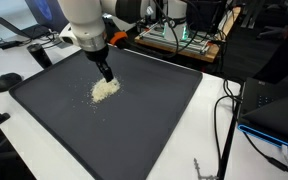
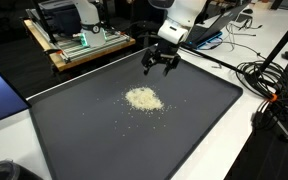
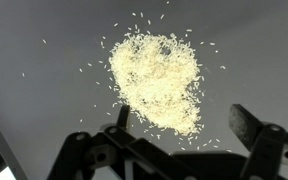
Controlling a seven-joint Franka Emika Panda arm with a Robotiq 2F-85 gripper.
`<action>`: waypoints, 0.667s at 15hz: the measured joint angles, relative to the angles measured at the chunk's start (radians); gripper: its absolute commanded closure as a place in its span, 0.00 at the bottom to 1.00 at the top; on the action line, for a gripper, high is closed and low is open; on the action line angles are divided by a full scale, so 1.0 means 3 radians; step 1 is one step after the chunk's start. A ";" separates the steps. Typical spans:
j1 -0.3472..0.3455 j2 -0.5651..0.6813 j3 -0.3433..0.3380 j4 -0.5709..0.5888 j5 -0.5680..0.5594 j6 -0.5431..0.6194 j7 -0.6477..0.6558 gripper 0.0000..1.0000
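A small pile of pale rice grains (image 1: 104,89) (image 2: 142,98) (image 3: 160,82) lies on a dark grey mat (image 1: 154,120) (image 2: 94,130). My gripper (image 1: 106,74) (image 2: 160,64) (image 3: 184,125) hangs just above the mat beside the pile, its fingers spread wide with nothing between them. In the wrist view the two dark fingertips (image 3: 246,122) stand at either side of the pile's near edge, and loose grains are scattered around it.
The mat lies on a white table (image 1: 209,120) (image 2: 234,140). Black cables (image 1: 224,125) (image 2: 269,90) trail along one side of it. A wooden rack with electronics (image 1: 179,40) (image 2: 79,42) stands behind the mat. A dark round object (image 1: 8,81) sits near a mat corner.
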 measured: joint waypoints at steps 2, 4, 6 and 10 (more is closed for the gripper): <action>0.0072 0.0123 -0.0018 0.0147 -0.0063 -0.0125 0.0241 0.00; 0.0123 0.0257 -0.0022 0.0290 -0.0078 -0.0249 0.0442 0.00; 0.0149 0.0379 -0.0024 0.0419 -0.0086 -0.0334 0.0604 0.00; 0.0152 0.0592 -0.0027 0.0627 -0.0087 -0.0458 0.0795 0.00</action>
